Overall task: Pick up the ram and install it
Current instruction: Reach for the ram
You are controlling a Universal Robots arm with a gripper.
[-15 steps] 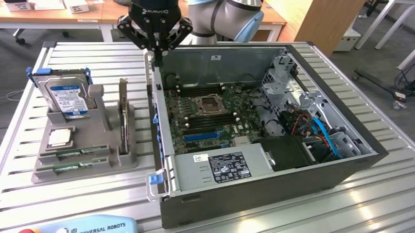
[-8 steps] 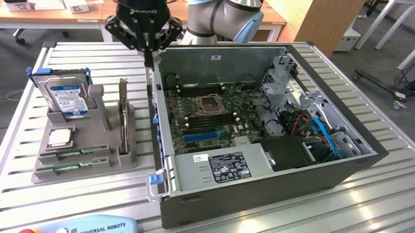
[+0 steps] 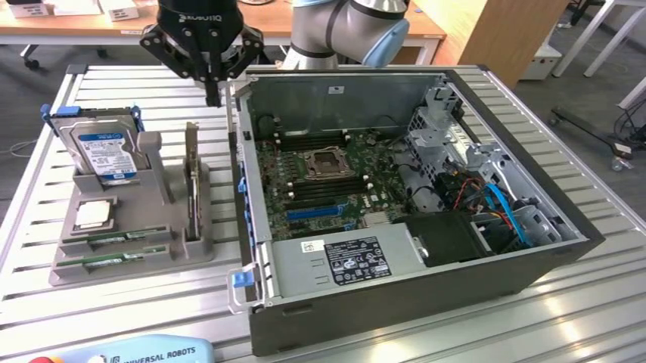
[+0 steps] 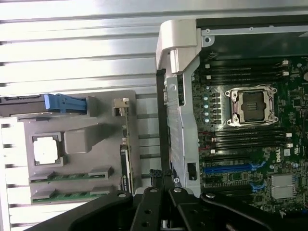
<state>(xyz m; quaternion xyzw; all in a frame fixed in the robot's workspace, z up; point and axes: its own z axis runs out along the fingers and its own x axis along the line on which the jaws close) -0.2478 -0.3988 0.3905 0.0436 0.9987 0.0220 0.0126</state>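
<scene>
Poised over the far corner of an open computer case [image 3: 424, 299], on the exterior view's left: gripper [image 3: 213, 97], jaws pressed shut with nothing seen between them.

From the exterior view, spread on a slatted table [image 3: 595, 310]: the whole case with power supply [image 3: 349, 259] and blue cables [image 3: 507, 215], then a grey holder [image 3: 101, 274] carrying hard drive [image 3: 101, 151], upright expansion card [image 3: 192, 181] and silver processor chip [image 3: 93, 214]. From the wrist view, looking straight down: black fingertips [image 4: 155, 180] closed just beside the case wall [image 4: 175, 120], empty processor socket [image 4: 253, 106] beyond. Lying flat in the holder's two nearest slots: far ram stick [image 3: 116, 240] and near ram stick [image 3: 111, 261], green, untouched, well apart from the jaws.
</scene>
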